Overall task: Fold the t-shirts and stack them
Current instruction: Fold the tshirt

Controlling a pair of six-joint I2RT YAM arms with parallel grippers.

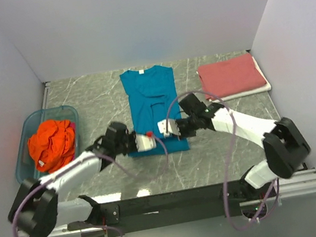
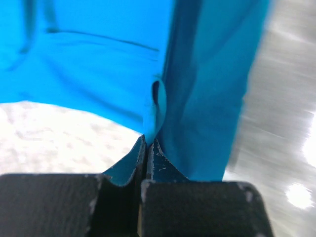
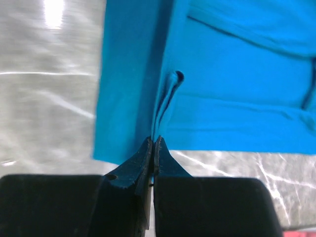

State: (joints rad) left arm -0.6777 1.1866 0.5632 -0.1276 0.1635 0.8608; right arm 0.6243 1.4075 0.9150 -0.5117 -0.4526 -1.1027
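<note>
Item: teal t-shirt [image 1: 152, 98], flat at the centre of the table [image 1: 213, 161], sleeves folded in.
- My left arm reaches in low from the left. The left gripper [image 2: 148, 142] is pinched tight on the shirt's near hem.
- My right arm mirrors it, with the right gripper [image 3: 153, 140] clamped on the same hem.
- Red t-shirt [image 1: 232, 76]: folded, far right.
- Orange t-shirt [image 1: 51, 144]: bundled in the blue tub [image 1: 26, 124].

So the flat shirt [image 1: 152, 98] lies mid-table [image 1: 212, 158], collar at the far end. The folded shirt [image 1: 230, 75] sits back and to its right. The tub [image 1: 27, 160] is off to the left with the bunched-up shirt [image 1: 51, 144] in it. The left gripper [image 2: 147, 140] and right gripper [image 3: 153, 139] meet side by side at the flat shirt's near hem, each pinching cloth.
</note>
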